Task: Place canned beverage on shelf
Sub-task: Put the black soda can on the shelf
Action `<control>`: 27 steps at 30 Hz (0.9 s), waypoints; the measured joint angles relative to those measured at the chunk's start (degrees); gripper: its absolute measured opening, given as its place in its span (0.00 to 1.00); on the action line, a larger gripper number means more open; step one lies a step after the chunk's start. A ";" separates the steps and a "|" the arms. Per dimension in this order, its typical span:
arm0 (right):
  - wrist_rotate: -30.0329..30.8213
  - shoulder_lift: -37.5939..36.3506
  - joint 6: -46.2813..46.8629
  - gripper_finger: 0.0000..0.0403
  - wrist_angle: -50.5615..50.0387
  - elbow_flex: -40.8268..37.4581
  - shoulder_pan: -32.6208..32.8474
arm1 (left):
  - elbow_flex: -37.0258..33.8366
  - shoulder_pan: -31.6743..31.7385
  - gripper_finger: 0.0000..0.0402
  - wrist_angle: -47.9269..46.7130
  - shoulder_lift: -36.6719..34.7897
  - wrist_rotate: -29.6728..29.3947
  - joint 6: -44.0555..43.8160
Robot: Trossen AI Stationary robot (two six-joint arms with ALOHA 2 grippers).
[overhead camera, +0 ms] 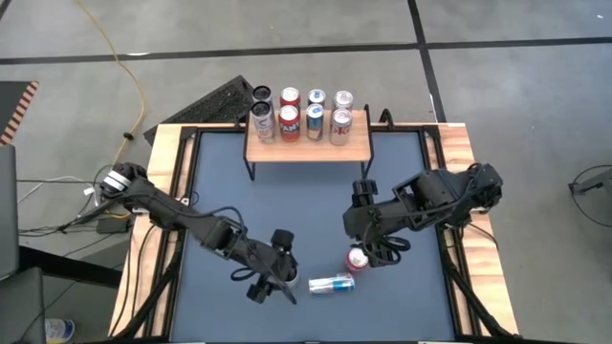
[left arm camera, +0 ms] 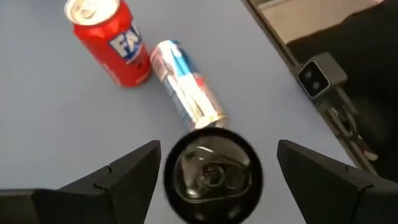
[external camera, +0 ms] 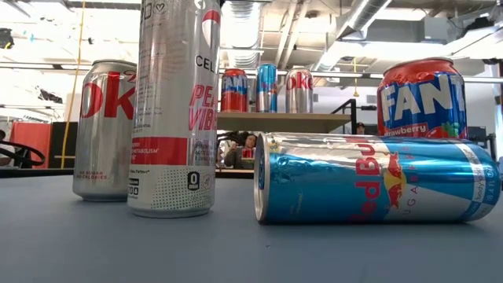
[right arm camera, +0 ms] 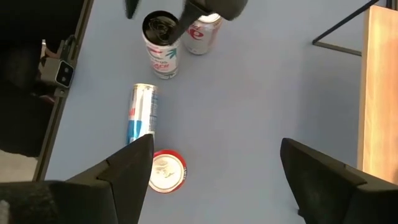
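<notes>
**Shelf partly stocked, four cans left on tabletop**

The shelf (overhead camera: 308,148) at the far side carries eight upright cans (overhead camera: 301,124) along its top, in two rows of four. Still on the tabletop (overhead camera: 316,205): a tall slim can (left arm camera: 211,174) and a silver cola can (external camera: 104,130) upright, a red can (overhead camera: 358,259) upright, and a blue can (overhead camera: 332,283) lying on its side. Left gripper (left arm camera: 214,174) hangs over the tall slim can, fingers spread, nothing gripped. Right gripper (right arm camera: 214,180) hovers near the red can, also released. Next pick not begun.
</notes>
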 joint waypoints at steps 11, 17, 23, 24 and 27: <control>0.03 0.00 0.95 0.82 0.03 0.00 0.19 | -0.83 0.78 0.78 0.54 0.37 -0.03 -0.47; 0.03 0.00 0.95 0.82 0.00 0.00 0.19 | -2.86 1.82 0.78 3.12 1.92 4.60 -2.86; 0.03 0.00 1.00 0.82 0.02 0.00 0.19 | -2.88 2.46 0.74 2.22 1.81 6.05 -1.83; 0.03 0.00 1.00 0.82 0.00 0.00 0.19 | -2.88 2.58 0.73 2.35 1.81 6.28 -1.36; 0.03 0.00 1.00 0.82 0.02 0.00 0.19 | -2.88 2.60 0.68 3.02 1.81 6.14 0.10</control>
